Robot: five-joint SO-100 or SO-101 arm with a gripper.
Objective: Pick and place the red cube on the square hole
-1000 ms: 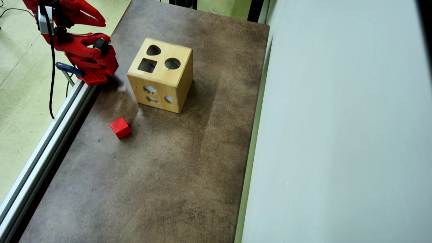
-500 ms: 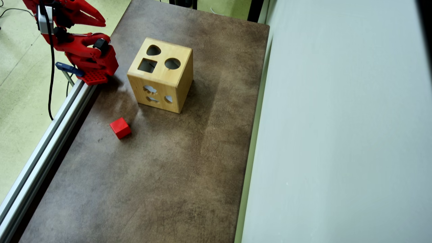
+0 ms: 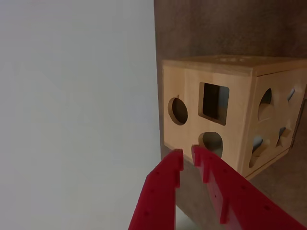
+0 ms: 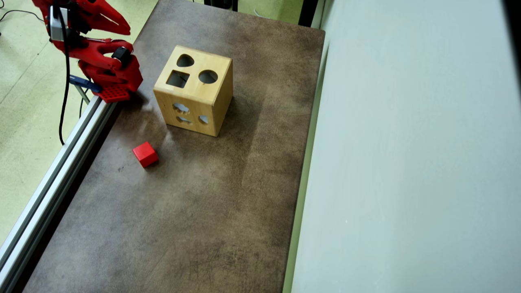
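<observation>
On the table [image 4: 228, 228], the red cube [image 4: 145, 154] lies ungrasped; the gripper [image 3: 188, 152], nearly closed and empty, must reach it before the square hole [image 4: 178, 79].

The red cube [image 4: 145, 154] lies on the brown table [image 4: 211, 211], well apart from the wooden box [image 4: 195, 91], lower left of it. The box's top face shows the square hole [image 4: 178, 79] beside a round hole [image 4: 208, 76] and a rounded-triangle hole [image 4: 185, 61]. The red arm [image 4: 97, 53] sits folded at the upper left corner, and its gripper [image 4: 116, 20] looks nearly closed, though that is hard to tell.
</observation>
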